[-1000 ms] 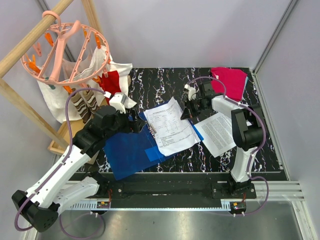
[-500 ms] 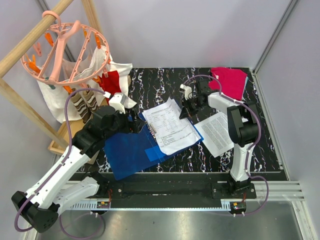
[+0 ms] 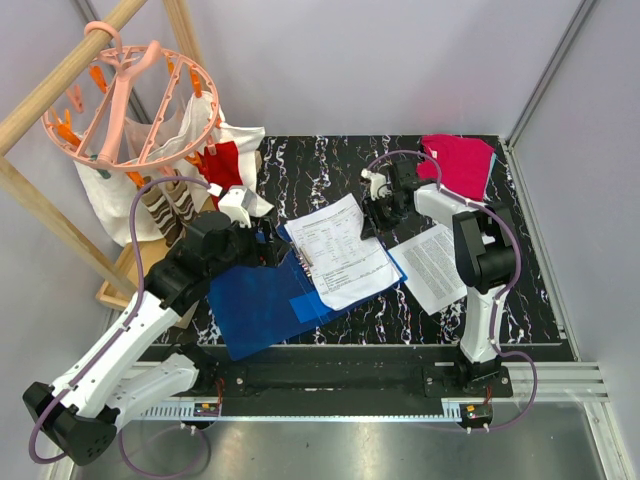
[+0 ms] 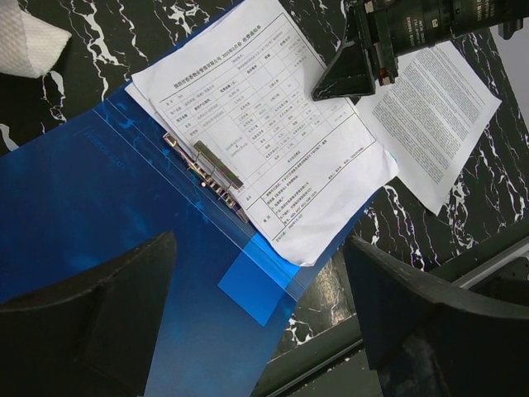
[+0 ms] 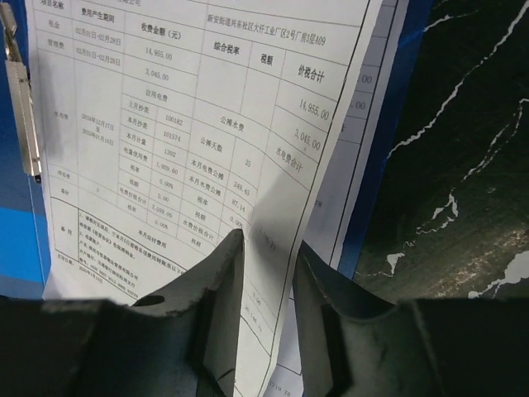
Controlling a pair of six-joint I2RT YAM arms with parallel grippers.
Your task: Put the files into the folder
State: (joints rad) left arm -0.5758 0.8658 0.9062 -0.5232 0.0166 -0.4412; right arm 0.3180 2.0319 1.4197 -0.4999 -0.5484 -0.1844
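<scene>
"What's over on the left there?"

"A pink hanger hoop (image 3: 125, 95) with washing pegged to it, off the table's left side. Next to it the left gripper (image 4: 258, 248) hangs above the folder (image 3: 250, 305), its fingers spread wide with nothing between them."

"And the folder itself?"

"It's opened out flat on the black marbled table (image 3: 300, 165), with a metal clip (image 4: 207, 169) running along the fold. The files (image 3: 345, 255) lie askew on its right half (the top page is all tables of figures)."

"The other arm?"

"The right gripper (image 5: 269, 240) is down at the far right edge of that stack. Its fingers are nearly together, and the top sheet's edge curls up into the slit between them. Whether they truly pinch it, I can't tell from here."

"Anything further right?"

"One loose sheet (image 3: 440, 265) lies flat on the table just beside the folder, partly under that arm. There's a pink cloth (image 3: 460, 160) at the far right corner."
</scene>
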